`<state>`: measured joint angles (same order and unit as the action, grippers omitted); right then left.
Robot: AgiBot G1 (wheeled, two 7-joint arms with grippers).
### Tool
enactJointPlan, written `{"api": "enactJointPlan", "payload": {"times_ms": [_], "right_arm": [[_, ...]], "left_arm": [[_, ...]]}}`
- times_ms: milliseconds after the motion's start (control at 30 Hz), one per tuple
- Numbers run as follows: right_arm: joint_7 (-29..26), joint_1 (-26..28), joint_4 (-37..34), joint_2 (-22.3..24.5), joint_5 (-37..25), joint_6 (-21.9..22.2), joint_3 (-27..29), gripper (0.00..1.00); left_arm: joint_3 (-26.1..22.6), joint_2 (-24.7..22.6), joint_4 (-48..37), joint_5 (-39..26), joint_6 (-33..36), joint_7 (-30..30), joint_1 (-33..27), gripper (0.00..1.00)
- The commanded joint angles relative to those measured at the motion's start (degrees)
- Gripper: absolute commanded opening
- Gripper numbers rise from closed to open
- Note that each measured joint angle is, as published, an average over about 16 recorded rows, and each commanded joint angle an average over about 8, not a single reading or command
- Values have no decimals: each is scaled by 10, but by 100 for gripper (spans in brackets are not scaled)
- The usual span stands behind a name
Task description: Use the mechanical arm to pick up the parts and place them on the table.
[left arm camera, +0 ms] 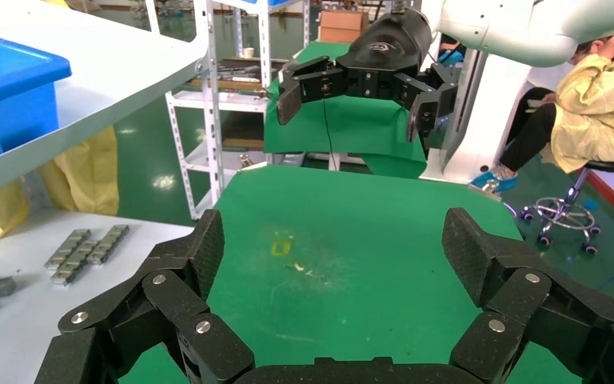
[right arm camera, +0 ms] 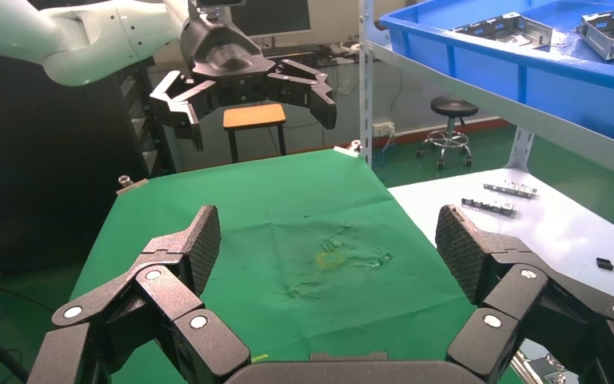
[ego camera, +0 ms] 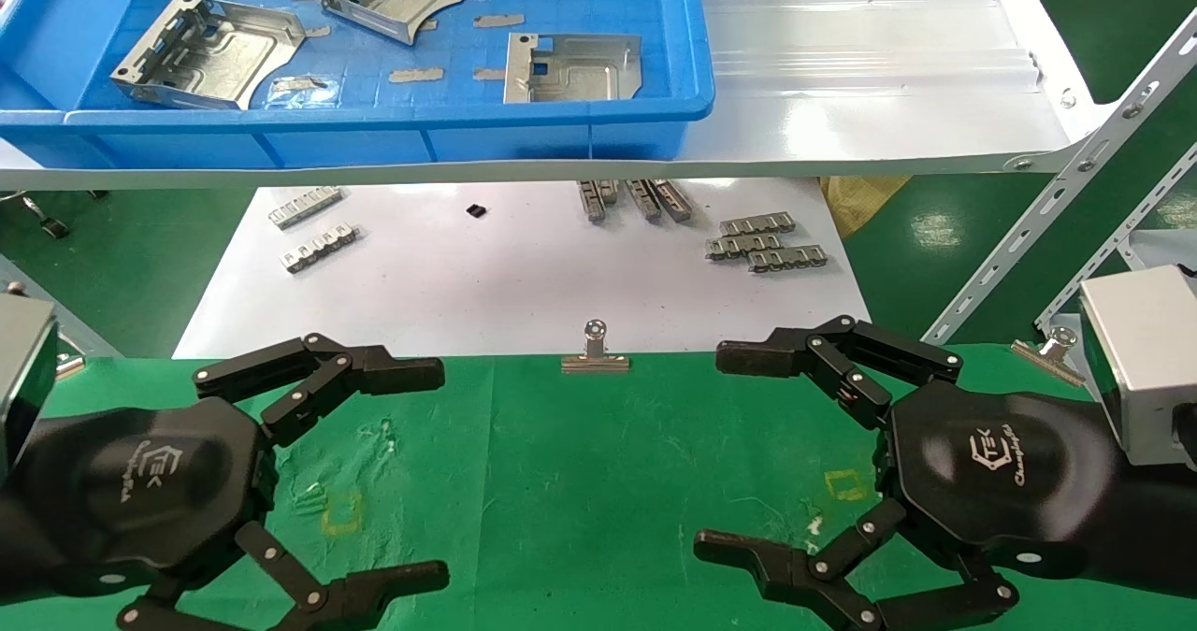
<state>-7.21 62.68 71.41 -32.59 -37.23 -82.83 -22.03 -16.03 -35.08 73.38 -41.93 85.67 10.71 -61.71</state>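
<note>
Above the wrinkled green table [ego camera: 580, 481] both black jointed grippers, left [ego camera: 425, 472] and right [ego camera: 715, 449], hang spread wide and empty, well short of the blue bin [ego camera: 374, 126] on the white shelf beyond, where three ridged silvery parts [ego camera: 206, 51] lie.

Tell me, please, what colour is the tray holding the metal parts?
The tray is bright blue, clearest in the head view, with three silvery parts inside.

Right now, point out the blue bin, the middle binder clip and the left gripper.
blue bin [ego camera: 374, 136]: head view, front wall.
binder clip [ego camera: 595, 362]: head view, flat silver body at the cloth's far edge.
left gripper [ego camera: 435, 467]: head view, midway between its spread fingertips.
</note>
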Motion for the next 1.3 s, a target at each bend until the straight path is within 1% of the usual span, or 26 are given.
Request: {"api": "enactJointPlan", "payload": {"times_ms": [33,667,700,933,967,1300], "right_arm": [[0,0,0,0,0,0,0,100],[0,0,0,0,0,0,0,100],[0,0,0,0,0,0,0,94],[0,0,0,0,0,0,0,7],[0,0,0,0,0,0,0,0],[0,0,0,0,0,0,0,0]], "left_arm": [[0,0,0,0,0,0,0,100],[0,0,0,0,0,0,0,100],[0,0,0,0,0,0,0,100],[0,0,0,0,0,0,0,100],[0,0,0,0,0,0,0,100],[0,0,0,0,0,0,0,100]]}}
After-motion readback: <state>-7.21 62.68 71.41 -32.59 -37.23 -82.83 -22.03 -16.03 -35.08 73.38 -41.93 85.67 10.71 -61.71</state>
